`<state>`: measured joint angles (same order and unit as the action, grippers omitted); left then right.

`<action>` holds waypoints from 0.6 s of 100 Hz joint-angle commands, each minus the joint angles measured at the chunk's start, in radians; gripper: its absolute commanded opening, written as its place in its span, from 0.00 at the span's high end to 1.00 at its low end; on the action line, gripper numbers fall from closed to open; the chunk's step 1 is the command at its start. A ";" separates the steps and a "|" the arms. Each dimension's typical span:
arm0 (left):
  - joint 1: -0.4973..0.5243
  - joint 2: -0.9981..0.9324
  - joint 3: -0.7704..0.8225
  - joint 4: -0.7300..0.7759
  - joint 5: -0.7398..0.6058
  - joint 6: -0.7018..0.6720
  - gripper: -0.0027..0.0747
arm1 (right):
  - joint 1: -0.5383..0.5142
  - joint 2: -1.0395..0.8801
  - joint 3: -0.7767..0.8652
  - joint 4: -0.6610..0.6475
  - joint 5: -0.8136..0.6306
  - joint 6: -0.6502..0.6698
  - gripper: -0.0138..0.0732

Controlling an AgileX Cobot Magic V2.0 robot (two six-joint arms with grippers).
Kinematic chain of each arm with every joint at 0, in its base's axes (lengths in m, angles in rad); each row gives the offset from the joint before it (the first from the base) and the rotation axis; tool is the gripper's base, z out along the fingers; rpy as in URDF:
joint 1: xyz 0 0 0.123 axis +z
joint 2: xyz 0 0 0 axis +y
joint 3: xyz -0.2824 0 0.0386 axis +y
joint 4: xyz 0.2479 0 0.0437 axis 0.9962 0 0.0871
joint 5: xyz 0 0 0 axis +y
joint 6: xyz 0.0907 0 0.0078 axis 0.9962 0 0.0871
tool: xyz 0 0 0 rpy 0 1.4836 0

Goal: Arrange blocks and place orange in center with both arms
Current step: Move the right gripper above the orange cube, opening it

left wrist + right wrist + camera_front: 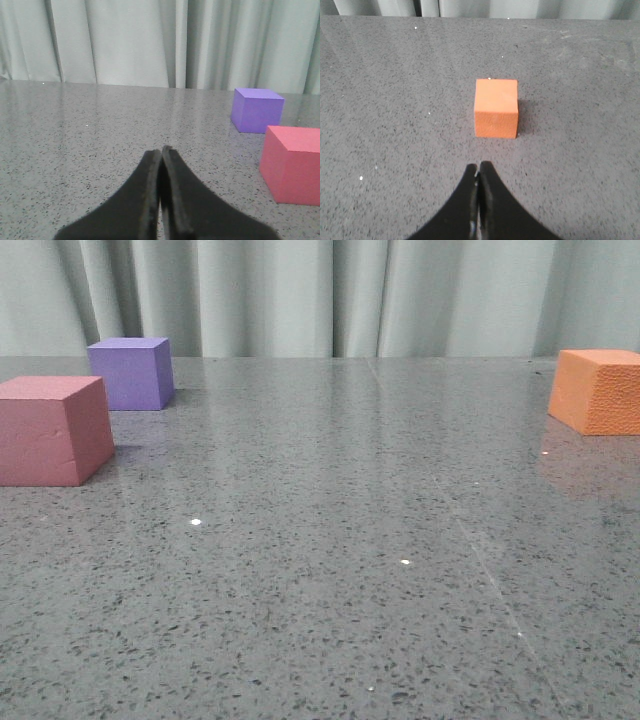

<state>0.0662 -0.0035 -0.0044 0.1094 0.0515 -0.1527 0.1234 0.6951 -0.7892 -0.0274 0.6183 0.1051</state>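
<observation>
The red-pink block (52, 430) sits at the left edge of the front view, with the purple block (131, 372) just behind it. The orange block (598, 390) rests far to the right. No arm shows in the front view. My left gripper (161, 150) is shut with nothing in it, and the red-pink block (294, 165) and purple block (256, 109) lie off to its side. My right gripper (478, 166) is shut and empty too, a short way back from the orange block (495, 107), which lies straight ahead of it.
A speckled grey stone table (330, 540) carries all three blocks. A pale green curtain (320, 295) hangs along its far edge. The table's middle stretch lies between the left pair of blocks and the orange one.
</observation>
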 commanded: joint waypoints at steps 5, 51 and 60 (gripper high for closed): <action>0.002 -0.034 0.054 -0.005 -0.082 -0.003 0.98 | -0.002 0.091 -0.085 -0.002 -0.067 -0.008 0.92; 0.002 -0.034 0.054 -0.005 -0.082 -0.003 0.98 | -0.002 0.161 -0.092 -0.002 -0.047 -0.008 0.49; 0.002 -0.034 0.054 -0.005 -0.082 -0.003 0.98 | -0.002 0.161 -0.092 -0.002 -0.039 -0.008 0.15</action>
<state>0.0662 -0.0035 -0.0044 0.1094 0.0515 -0.1527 0.1234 0.8599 -0.8457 -0.0274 0.6316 0.1051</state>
